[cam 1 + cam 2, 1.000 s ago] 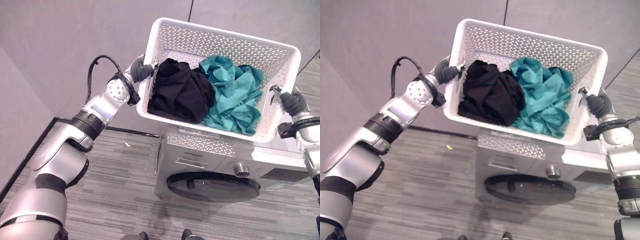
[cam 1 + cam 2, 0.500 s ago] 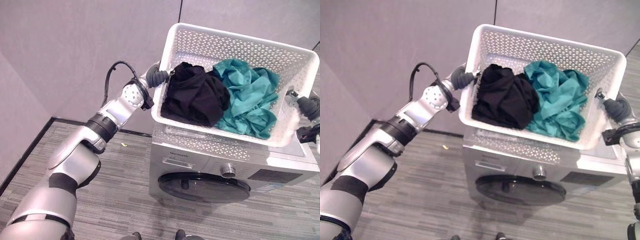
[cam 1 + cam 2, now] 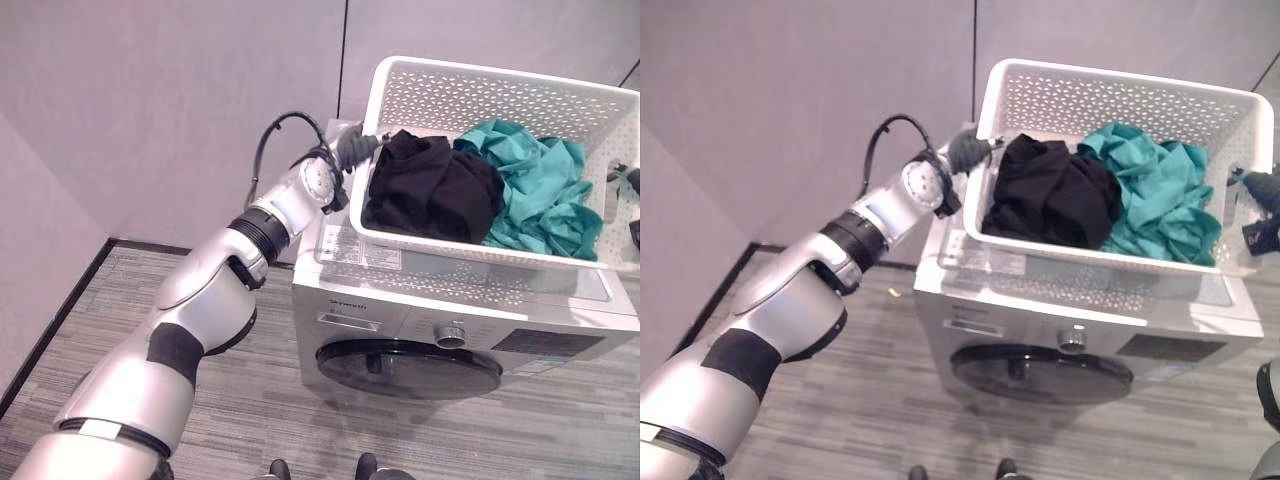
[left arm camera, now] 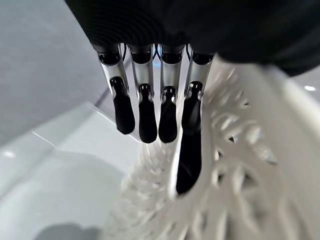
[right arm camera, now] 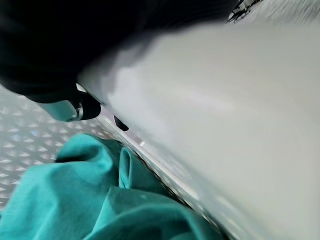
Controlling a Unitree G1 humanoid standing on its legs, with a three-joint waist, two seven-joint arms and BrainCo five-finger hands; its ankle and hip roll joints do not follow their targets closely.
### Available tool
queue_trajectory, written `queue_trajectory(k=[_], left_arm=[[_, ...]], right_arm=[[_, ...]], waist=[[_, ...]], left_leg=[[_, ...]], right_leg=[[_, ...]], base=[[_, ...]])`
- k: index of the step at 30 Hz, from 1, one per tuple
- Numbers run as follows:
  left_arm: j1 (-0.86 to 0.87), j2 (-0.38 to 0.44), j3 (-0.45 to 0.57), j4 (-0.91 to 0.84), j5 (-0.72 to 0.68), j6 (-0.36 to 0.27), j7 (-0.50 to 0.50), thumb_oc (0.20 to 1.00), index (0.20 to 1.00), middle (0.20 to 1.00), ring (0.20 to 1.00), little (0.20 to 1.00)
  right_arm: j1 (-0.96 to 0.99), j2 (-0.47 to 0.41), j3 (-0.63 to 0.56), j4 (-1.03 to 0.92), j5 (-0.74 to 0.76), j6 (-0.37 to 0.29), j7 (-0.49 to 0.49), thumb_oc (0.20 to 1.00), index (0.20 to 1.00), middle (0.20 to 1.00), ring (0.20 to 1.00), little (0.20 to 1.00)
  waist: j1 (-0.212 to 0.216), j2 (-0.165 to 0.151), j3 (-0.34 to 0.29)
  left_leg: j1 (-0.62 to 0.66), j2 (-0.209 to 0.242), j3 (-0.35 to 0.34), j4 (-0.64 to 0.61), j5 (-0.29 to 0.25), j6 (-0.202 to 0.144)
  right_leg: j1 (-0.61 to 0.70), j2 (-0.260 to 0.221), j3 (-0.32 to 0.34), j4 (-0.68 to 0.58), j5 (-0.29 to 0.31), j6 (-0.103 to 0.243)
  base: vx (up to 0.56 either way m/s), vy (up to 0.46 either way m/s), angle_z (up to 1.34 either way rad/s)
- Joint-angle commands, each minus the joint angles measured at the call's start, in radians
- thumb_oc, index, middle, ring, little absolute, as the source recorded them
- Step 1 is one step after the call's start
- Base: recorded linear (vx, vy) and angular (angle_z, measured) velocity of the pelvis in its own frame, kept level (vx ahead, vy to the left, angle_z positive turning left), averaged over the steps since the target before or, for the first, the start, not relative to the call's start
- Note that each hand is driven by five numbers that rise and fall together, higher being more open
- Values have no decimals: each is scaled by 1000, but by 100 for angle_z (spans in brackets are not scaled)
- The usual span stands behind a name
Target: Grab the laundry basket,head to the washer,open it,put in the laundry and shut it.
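While the white laundry basket of black and teal laundry sits over the washer top, the left hand and right hand clasp its side rims.

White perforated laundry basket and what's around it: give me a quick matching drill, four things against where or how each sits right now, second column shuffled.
Things:
1. white perforated plastic laundry basket
2. black crumpled garment
3. teal crumpled garment
4. round dark glass door of the silver front-loading washer

Places or states:
A. in the basket, on the side nearer the robot's right hand
B. closed
C. over the washer's top, a hand at each end
D. in the basket, on the side nearer the robot's left hand

Pairs: 1-C, 2-D, 3-A, 4-B
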State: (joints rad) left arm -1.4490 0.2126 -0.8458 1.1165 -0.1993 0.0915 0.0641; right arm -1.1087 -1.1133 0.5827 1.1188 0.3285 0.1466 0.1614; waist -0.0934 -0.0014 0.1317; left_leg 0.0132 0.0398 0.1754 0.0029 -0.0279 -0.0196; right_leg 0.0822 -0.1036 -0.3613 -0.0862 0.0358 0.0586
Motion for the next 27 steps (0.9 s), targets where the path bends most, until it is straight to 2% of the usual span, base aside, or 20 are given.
queue_trajectory(k=[1, 2, 3, 7, 12, 20, 27], left_arm=[[-99, 59, 23, 126, -20, -19, 33, 1000, 1000, 1000, 1000, 1000], [-99, 65, 24, 150, -12, -12, 34, 1000, 1000, 1000, 1000, 1000], [-98, 66, 26, 166, -8, -8, 34, 1000, 1000, 1000, 1000, 1000], [-74, 64, 30, 179, -5, 4, 28, 1000, 1000, 1000, 1000, 1000], [-63, 24, 34, 194, 29, 12, 24, 1000, 1000, 1000, 1000, 1000], [-88, 2, 48, 202, 41, -1, 32, 1000, 1000, 1000, 1000, 1000], [-144, 43, 63, 191, -9, -27, 56, 1000, 1000, 1000, 1000, 1000]], right_arm=[[-49, -25, 74, 111, -45, 19, -54, 357, 357, 357, 357, 357], [-67, 0, 89, 117, -48, 22, -50, 558, 558, 558, 558, 558], [-84, 22, 105, 122, -50, 25, -47, 1000, 1000, 1000, 1000, 1000], [-123, 56, 153, 161, -90, 37, -37, 1000, 1000, 1000, 1000, 1000], [-129, 35, 204, 275, -224, 51, -7, 1000, 1000, 1000, 1000, 1000], [-140, 47, 179, 391, -286, 49, -27, 1000, 1000, 1000, 1000, 1000], [-193, 55, 147, 352, -194, 24, -86, 1000, 1000, 1000, 1000, 1000]], waist=[[22, 31, 49], [23, 28, 52], [23, 27, 55], [28, 22, 64], [34, 20, 68], [40, 28, 49], [43, 27, 15]], left_leg=[[-7, 128, 44, -40, 68, -66], [-11, 129, 46, -43, 70, -66], [-14, 129, 47, -44, 71, -66], [-29, 129, 43, -45, 73, -64], [-29, 120, 30, -55, 76, -60], [7, 103, 31, -75, 69, -55], [37, 98, 45, -84, 51, -51]], right_leg=[[27, 15, -11, 7, -114, 5], [21, 17, -8, 5, -112, 6], [15, 17, -8, 5, -109, 6], [3, 18, -6, 3, -107, 5], [12, 11, -27, 15, -115, 1], [45, 1, -40, 11, -114, 10], [64, -5, -31, 2, -106, 23]], base=[[0, 0, 0], [2, 19, -4], [-4, 17, -5], [-7, 13, 3], [-1, 10, 7], [10, 24, 15], [4, 43, -5]])
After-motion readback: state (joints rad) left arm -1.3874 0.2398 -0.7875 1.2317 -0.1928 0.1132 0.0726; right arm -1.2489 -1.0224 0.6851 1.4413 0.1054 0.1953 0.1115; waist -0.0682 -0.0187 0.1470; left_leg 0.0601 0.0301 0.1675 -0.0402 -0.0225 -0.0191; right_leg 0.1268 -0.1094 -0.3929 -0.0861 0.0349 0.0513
